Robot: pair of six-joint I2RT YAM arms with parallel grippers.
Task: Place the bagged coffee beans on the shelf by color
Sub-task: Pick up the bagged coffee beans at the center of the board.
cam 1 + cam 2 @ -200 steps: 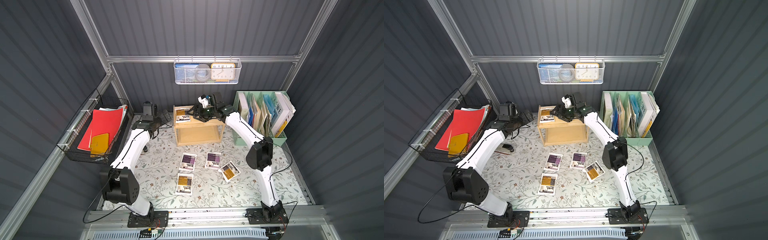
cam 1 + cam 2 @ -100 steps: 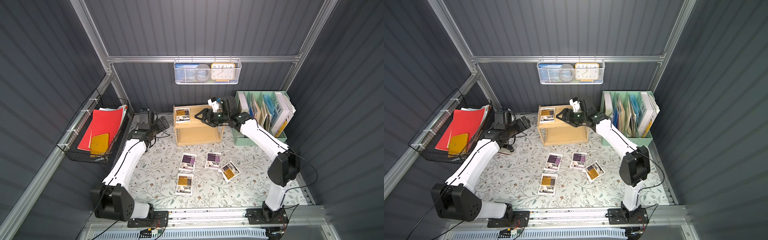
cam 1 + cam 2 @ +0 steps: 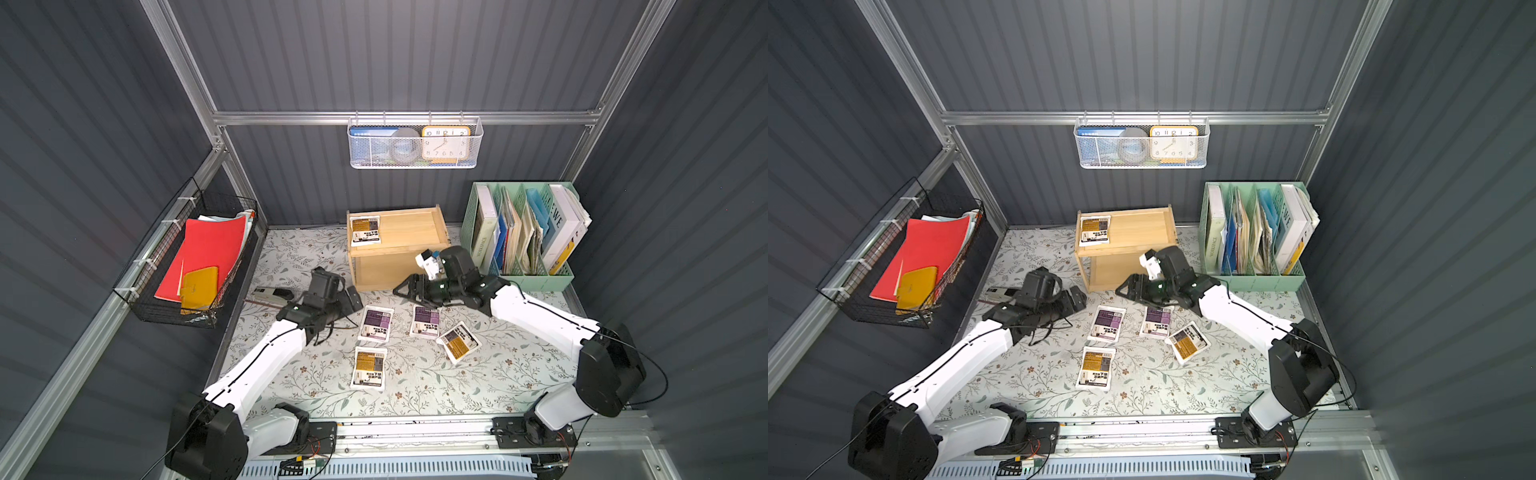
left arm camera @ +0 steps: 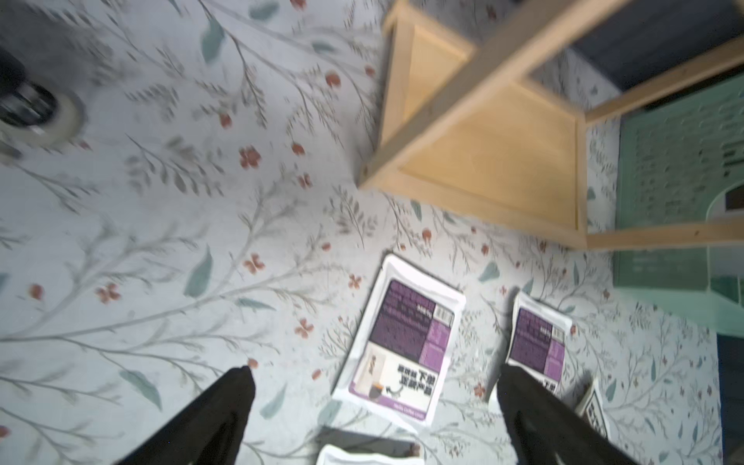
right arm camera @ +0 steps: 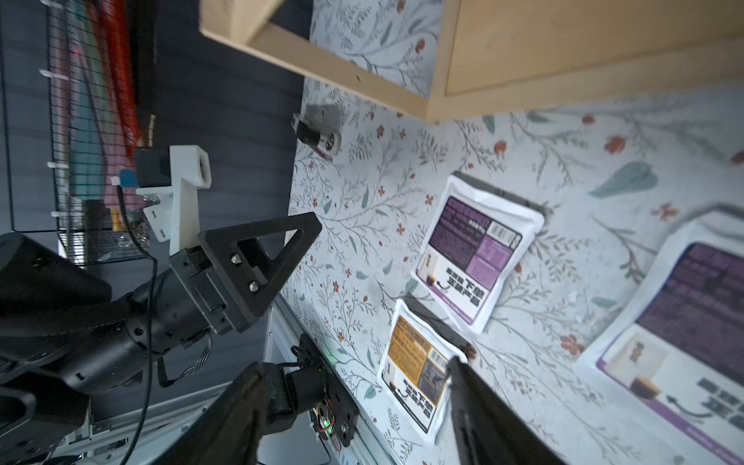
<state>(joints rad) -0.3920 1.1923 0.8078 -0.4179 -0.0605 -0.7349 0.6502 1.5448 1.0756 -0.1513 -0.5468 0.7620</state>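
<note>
The wooden shelf [image 3: 411, 230] [image 3: 1140, 228] stands at the back of the table. One yellow-orange bag of coffee beans [image 3: 365, 230] lies on the left of its top tray. On the table in front lie two purple bags [image 3: 376, 323] [image 3: 425, 321] and two yellow-orange bags [image 3: 458, 343] [image 3: 369, 368]. My left gripper [image 3: 352, 300] [image 4: 376, 372] is open and empty, just left of the nearer purple bag [image 4: 406, 342]. My right gripper [image 3: 400, 289] [image 5: 354, 364] is open and empty, low in front of the shelf, above the other purple bag.
A mint-green file organizer [image 3: 523, 232] stands right of the shelf. A black wire basket [image 3: 195, 262] with red folders hangs on the left wall. A white wire basket [image 3: 415, 143] with a clock hangs on the back wall. A small dark stapler-like object [image 3: 272, 294] lies at the table's left.
My right gripper has come off the shelf top and down in front of the shelf, still open. My left arm has swung from the back left toward the bags on the table.
</note>
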